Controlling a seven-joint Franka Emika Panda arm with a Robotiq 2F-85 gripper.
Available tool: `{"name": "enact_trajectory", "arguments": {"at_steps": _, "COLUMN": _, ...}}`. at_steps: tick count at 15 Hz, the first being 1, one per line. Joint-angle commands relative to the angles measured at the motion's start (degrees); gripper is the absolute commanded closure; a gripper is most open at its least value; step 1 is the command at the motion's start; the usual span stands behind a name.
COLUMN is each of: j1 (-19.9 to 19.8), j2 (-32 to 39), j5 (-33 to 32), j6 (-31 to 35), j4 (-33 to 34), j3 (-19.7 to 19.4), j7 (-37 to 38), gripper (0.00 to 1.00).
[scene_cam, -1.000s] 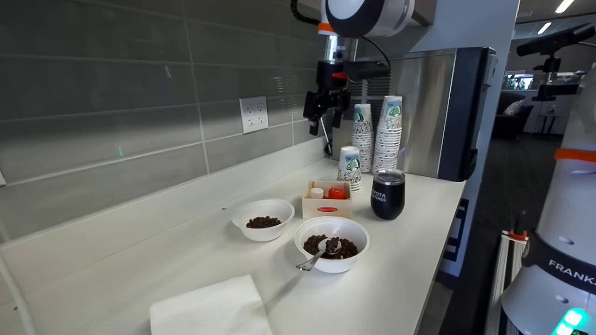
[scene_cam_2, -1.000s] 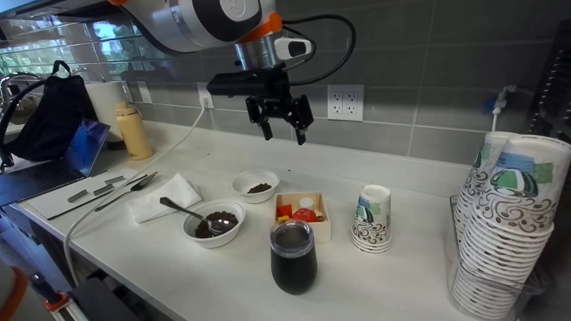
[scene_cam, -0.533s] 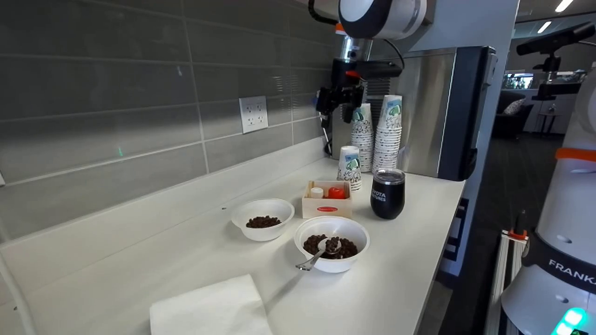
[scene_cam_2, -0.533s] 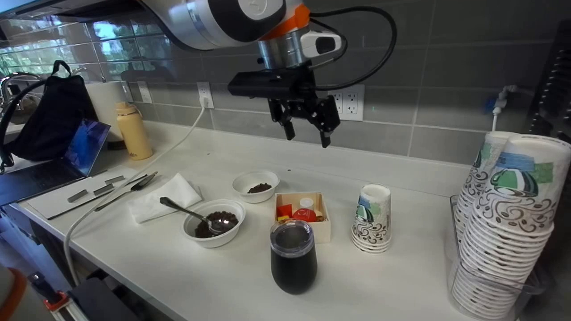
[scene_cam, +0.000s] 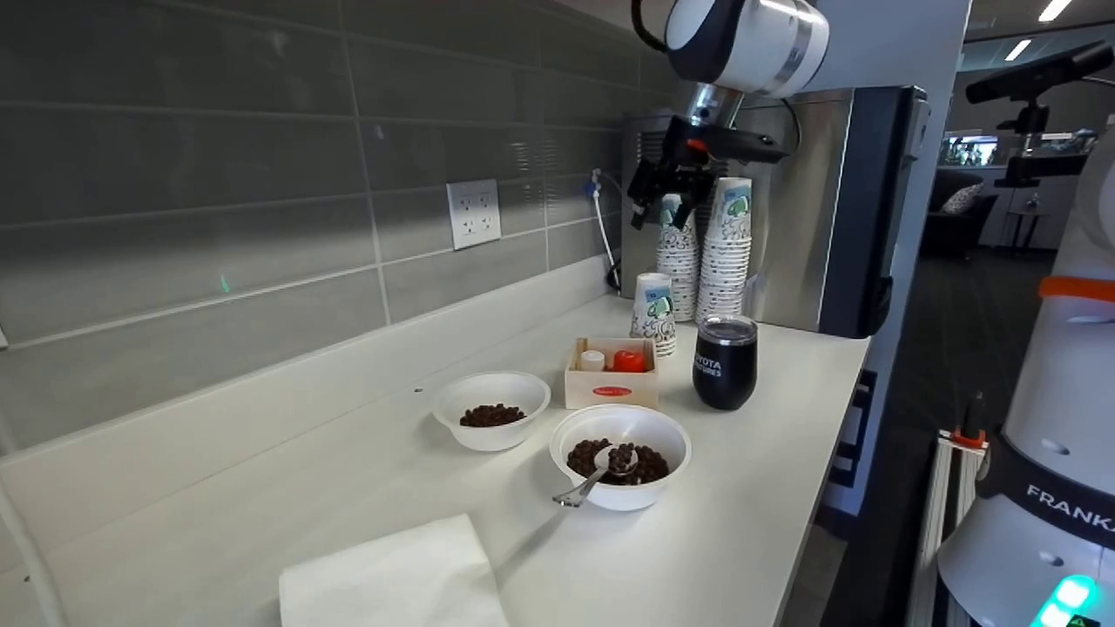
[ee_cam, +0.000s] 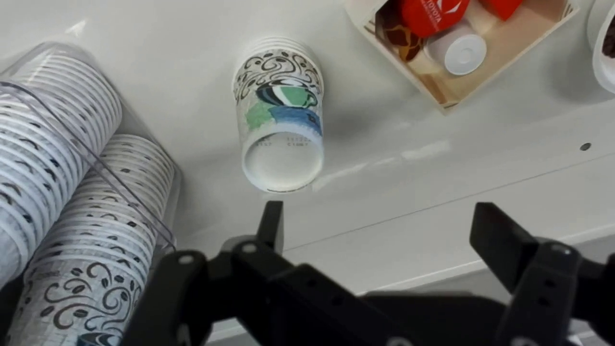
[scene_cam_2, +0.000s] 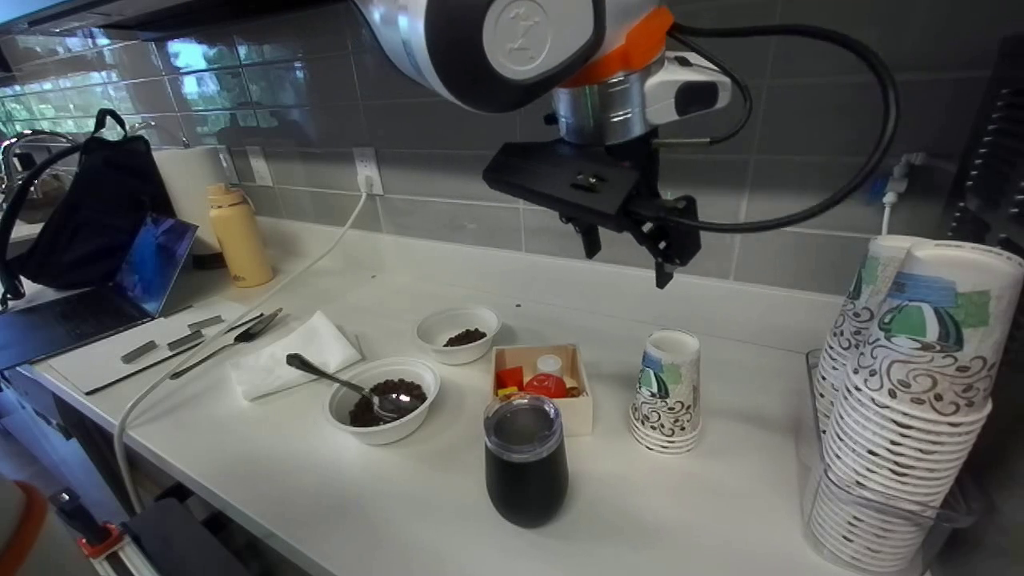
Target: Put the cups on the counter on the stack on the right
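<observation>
The cups stand upside down, nested in a short column on the counter, in both exterior views [scene_cam: 653, 313] [scene_cam_2: 668, 392] and the wrist view [ee_cam: 281, 96]. The counter [scene_cam_2: 704, 512] is cream-white and flat. The stack [scene_cam_2: 912, 416] is the tallest column of nested cups, at the right in an exterior view [scene_cam: 725, 261] and at the left edge of the wrist view [ee_cam: 48, 125]. My gripper [scene_cam_2: 628, 262] is open and empty, in the air above the short column. In the wrist view the fingertips [ee_cam: 274, 216] point towards the counter just past the cups' upturned base.
A second tall cup column [scene_cam: 678, 270] stands beside the stack in a clear holder [scene_cam_2: 880, 498]. A dark cup [scene_cam_2: 526, 472], a wooden box [scene_cam_2: 576, 412] and white bowls [scene_cam_2: 384, 438] [scene_cam_2: 436, 326] are nearby. The tiled wall [scene_cam_2: 696, 248] runs behind.
My gripper has moved right in both exterior views, towards the short cup column, and has tilted in an exterior view. It stays open. The cups and the stack have not moved.
</observation>
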Motion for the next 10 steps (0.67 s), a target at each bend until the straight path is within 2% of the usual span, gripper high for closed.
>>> {"name": "enact_trajectory", "arguments": {"at_steps": 1, "j1": 1.0, "j2": 6.2, "j5": 5.8, "j6": -0.7, "j4": 4.3, "j3": -1.9, "j7": -3.8, "gripper": 0.00}}
{"name": "enact_trajectory", "arguments": {"at_steps": 6, "j1": -0.7, "j2": 13.7, "j5": 9.2, "j6": -0.7, "j4": 9.2, "j3": -0.6, "j7": -4.2, "gripper": 0.00}}
{"name": "enact_trajectory", "arguments": {"at_steps": 10, "j1": -3.3, "j2": 19.7, "j5": 7.2, "j6": -2.9, "j4": 14.0, "j3": 1.1, "j7": -0.9, "gripper": 0.00}}
